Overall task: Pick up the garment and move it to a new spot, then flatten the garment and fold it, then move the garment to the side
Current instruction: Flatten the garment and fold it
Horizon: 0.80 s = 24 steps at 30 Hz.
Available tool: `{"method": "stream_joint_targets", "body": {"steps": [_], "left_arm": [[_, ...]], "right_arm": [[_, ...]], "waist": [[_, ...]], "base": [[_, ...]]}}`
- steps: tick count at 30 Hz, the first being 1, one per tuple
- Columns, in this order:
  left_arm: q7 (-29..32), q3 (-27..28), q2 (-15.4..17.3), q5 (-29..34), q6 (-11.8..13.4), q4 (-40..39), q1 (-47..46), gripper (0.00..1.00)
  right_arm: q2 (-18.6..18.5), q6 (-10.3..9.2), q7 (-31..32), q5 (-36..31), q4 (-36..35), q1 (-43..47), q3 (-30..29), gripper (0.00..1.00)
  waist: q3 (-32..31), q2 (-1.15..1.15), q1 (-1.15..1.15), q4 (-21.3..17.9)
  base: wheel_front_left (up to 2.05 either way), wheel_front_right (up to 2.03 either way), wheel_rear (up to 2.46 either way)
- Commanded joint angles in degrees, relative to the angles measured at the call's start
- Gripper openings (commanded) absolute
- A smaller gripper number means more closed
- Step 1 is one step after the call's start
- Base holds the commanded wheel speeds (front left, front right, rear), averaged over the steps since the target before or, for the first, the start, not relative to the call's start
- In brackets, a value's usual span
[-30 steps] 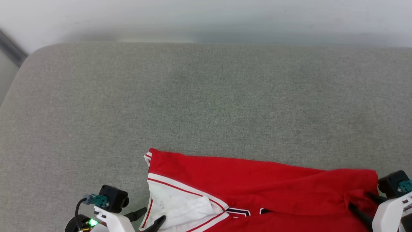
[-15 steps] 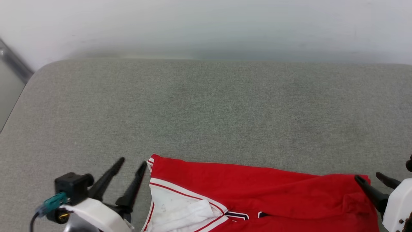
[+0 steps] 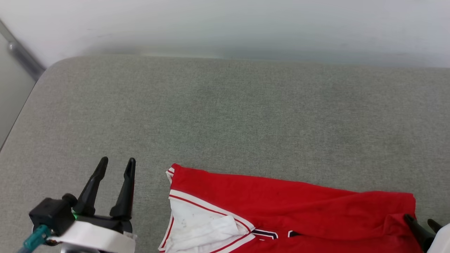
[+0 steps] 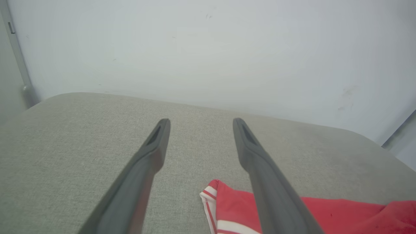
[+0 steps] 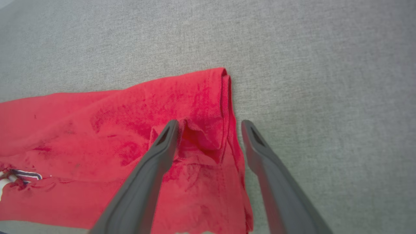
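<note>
**Both grippers let go, jersey limp along the near edge**

Left side first: your left gripper (image 3: 118, 161) hovers over the bare grey pad (image 3: 225, 116), toward its near-left part. The fingers are spread w/ nothing between them. It sits just beside the garment (image 3: 281, 203), not touching.

The garment lies along the pad's near edge, from about the middle rightward, its lower part cut off by the bottom of the head view. The long axis runs left-right, parallel to that edge. The end w/ the white sleeve (image 3: 200, 225) and the striped corner (image 3: 170, 172) points left. A scrap of black lettering (image 3: 263, 233) shows partway along, and the plain red end points right (collar vs hem I can't tell from here).

Handling, my read: light, soft and fully limp, so it'll sag and drag, w/ no stiffness to push against and nothing fragile. It looks doubled over, so pinch thru all layers or one will peel away. Best holds are the striped corner on the left and the far-right corner (image 5: 224, 73). Lift both together to keep it taut.

Right side: your right gripper (image 5: 209, 123) is over the rumpled right end. Its fingers are parted, straddling a raised fold (image 5: 198, 136) but not pinching it, so nothing is held. Whether the tips touch the cloth I can't tell.
</note>
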Motion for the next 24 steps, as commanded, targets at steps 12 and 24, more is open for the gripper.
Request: {"method": "stream_joint_targets", "body": {"steps": [12,24], "left_arm": [[-0.39,5.43,-7.34,10.37,-5.33,1.96,1.63,1.00],[-0.40,7.86,-10.21,13.34,-8.10,4.38,0.75,1.00]], "right_arm": [[5.50,-0.01,0.03,-3.76,6.91,-1.29,-4.83,1.00],[10.24,0.35,1.80,-0.63,13.40,1.32,2.26,1.00]], "waist": [[3.79,0.00,0.00,2.74],[4.51,0.00,0.00,4.09]], "base": [[0.00,0.00,0.00],[0.00,0.00,0.00]]}}
